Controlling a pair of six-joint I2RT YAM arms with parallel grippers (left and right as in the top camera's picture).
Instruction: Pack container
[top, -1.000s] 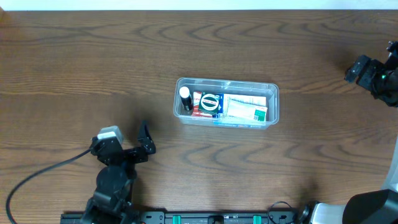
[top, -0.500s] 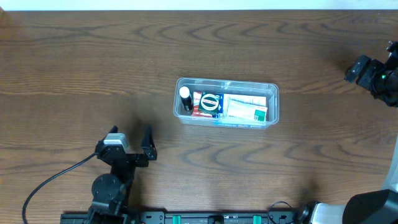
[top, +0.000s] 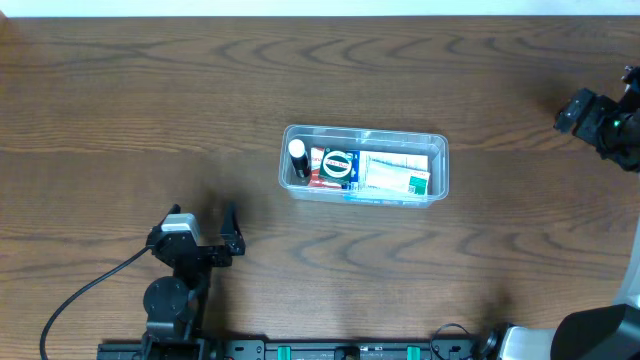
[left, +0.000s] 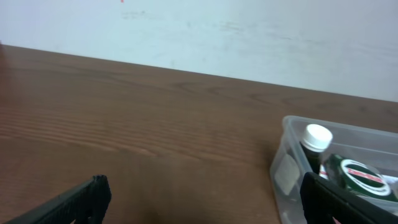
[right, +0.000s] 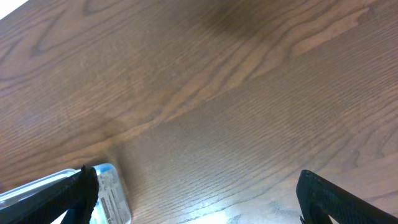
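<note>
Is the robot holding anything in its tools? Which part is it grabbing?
No, nothing is held. The left tool and the right tool are both open and empty, away from the container.

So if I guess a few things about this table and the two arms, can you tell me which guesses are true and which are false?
1. The clear container sits near the middle of the table and has packets in it. True.
2. The left gripper is gripping a packet. False: it is open and empty, over bare wood, apart from the container.
3. A small bottle with a white cap stands at the end of the container nearer the left arm. True.
4. The right gripper is reaching into the container. False: it is open and empty, off at the table's right edge, well away from the container.
</note>
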